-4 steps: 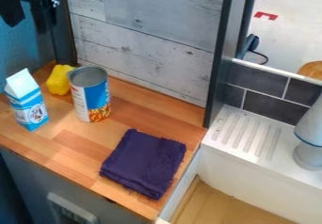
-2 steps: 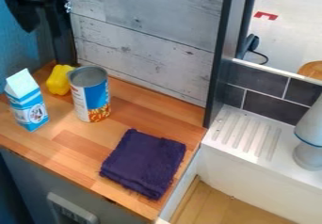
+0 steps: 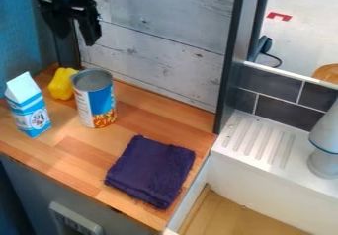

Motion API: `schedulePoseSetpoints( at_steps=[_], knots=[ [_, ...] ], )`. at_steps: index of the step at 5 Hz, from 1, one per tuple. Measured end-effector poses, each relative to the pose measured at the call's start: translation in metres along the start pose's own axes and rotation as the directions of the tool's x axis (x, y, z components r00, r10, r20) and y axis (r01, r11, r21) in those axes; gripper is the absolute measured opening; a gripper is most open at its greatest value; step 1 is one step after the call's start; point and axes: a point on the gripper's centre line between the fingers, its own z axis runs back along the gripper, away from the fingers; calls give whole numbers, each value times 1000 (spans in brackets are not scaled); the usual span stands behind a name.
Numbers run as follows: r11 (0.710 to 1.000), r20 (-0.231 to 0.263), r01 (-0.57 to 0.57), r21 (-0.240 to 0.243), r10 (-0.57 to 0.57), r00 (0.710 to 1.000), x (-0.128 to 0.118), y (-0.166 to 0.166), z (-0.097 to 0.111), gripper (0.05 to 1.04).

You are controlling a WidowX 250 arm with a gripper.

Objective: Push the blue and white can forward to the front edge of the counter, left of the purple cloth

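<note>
Wooden counter (image 3: 72, 152) below a plank wall (image 3: 155, 46). Can (image 3: 98, 100) stands upright near the back; grey top, cannot tell lid from hollow. Black gripper (image 3: 76, 39) hangs above, fingers spread. Yellow thing (image 3: 61, 85) partly hidden behind can. Carton (image 3: 29, 110) left, peaked top, contents unseen. Folded purple cloth (image 3: 150, 171) nearer front. Pale object (image 3: 324, 145) cut off at right edge.

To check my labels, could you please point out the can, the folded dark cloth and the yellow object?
Can (image 3: 96, 103): camera view, on its side wall.
Folded dark cloth (image 3: 150, 171): camera view, middle of its top.
Yellow object (image 3: 61, 84): camera view, on its visible side.
</note>
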Motion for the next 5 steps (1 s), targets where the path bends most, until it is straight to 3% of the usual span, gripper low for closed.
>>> schedulePoseSetpoints(
  at_steps=[2,4,5],
  knots=[
    [1000,-38,29,3,-29,999,21,1,-36,1001],
    [999,-27,43,1,-43,999,23,4,-65,1001],
    [999,19,50,22,-50,999,30,8,-70,1001]
  ],
)
